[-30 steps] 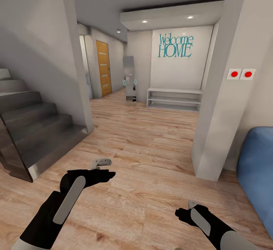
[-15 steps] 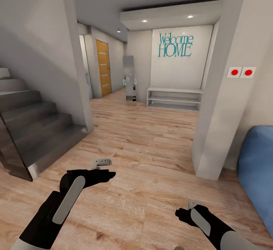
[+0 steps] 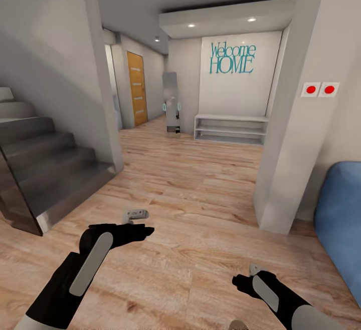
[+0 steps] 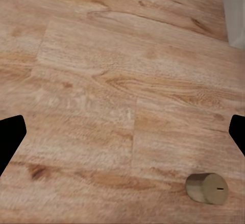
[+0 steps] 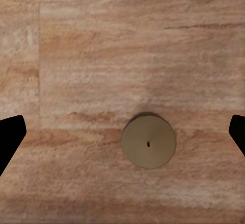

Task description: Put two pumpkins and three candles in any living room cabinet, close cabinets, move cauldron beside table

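Little of the task looks done: one candle [image 5: 148, 140] stands upright on the wooden floor [image 3: 200, 190], directly beneath the right pincer [image 3: 252, 271], whose fingers are spread apart and empty. The left pincer [image 3: 136, 214] also hangs parted. The white shelf unit [image 3: 230, 129] beneath the "Welcome HOME" sign [image 3: 232, 58] appears empty.

Black arms [image 3: 75, 275] – grey panels, black fingers [image 3: 136, 214].

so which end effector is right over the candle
The right end effector: its wrist view looks straight down on the candle, near the middle. The left end effector sees it well off-centre.
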Controlling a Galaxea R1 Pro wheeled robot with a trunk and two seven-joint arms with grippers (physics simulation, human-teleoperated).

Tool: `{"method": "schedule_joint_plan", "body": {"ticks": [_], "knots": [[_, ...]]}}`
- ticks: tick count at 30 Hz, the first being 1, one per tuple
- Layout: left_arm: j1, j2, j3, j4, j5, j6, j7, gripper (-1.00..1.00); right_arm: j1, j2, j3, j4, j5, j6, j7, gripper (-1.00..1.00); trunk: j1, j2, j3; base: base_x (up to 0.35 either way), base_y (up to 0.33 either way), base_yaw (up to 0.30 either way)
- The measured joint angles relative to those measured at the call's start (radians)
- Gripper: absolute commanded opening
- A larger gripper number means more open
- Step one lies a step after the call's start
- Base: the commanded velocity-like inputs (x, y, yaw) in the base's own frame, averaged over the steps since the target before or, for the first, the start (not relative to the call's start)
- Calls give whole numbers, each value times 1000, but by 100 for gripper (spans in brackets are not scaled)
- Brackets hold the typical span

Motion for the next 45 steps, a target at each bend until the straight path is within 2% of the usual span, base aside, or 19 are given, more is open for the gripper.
{"method": "schedule_joint_plan", "body": {"ticks": [2, 4, 5, 7, 8, 9, 10, 11, 13, 14, 18, 22, 32, 45], "knots": [[0, 2, -1, 0, 30, 1, -2, 100, 0, 0, 0, 0, 0, -1, 1, 100, 8, -14, -6, 0, 0, 0], [0, 14, -4, 0, 156, 2, -2, 100, 0, 0, 0, 0, 0, -2, 2, 100, 15, -28, -13, 0, 0, 0], [0, 20, -5, 0, 187, 3, -2, 100, 0, 0, 0, 0, 0, -2, 3, 100, 19, -35, -16, 0, 0, 0], [-1, 62, -9, 0, 300, 4, -3, 100, 0, 0, 0, 0, 1, -2, 3, 100, 27, -49, -22, 0, 0, 0], [-1, 76, -11, 0, 330, 4, -3, 100, 0, 0, 0, 0, 1, -2, 3, 100, 31, -56, -25, 0, 0, 0], [-1, 114, -15, 0, 418, 4, -4, 100, 0, 0, 0, -1, 2, -3, 4, 100, 35, -63, -28, 0, 0, 0], [-1, 138, -17, 0, 484, 4, -4, 100, 0, 0, 0, -1, 2, -5, 4, 100, 38, -70, -31, 0, 0, 0], [-1, 149, -18, 0, 517, 4, -4, 100, 0, 0, 0, -1, 2, -7, 4, 100, 42, -77, -34, 0, 0, 0], [-1, 183, -19, 0, 621, 4, -5, 100, 0, 0, 0, -1, 2, -21, 4, 100, 50, -91, -41, 0, 0, 0], [-1, 194, -20, 0, 656, 4, -5, 100, 0, 0, 0, -1, 2, -27, 4, 100, 54, -98, -44, 0, 0, 0], [-2, 208, -20, 0, 705, 4, -5, 100, 0, 0, -1, -1, 1, -36, 7, 100, 69, -126, -56, 0, 0, 0], [-2, 210, -21, 0, 720, 4, -5, 100, 0, 0, -1, -1, 1, -39, 9, 100, 84, -154, -69, 0, 0, 0], [-2, 207, -23, 0, 727, 4, -5, 100, 0, -1, -1, -4, 0, -39, 11, 100, 122, -222, -100, 0, 0, 0], [-2, 204, -24, 0, 728, 4, -5, 100, 0, -2, -3, 0, -5, -38, 9, 100, 128, -225, -151, 0, 0, 0]]}}
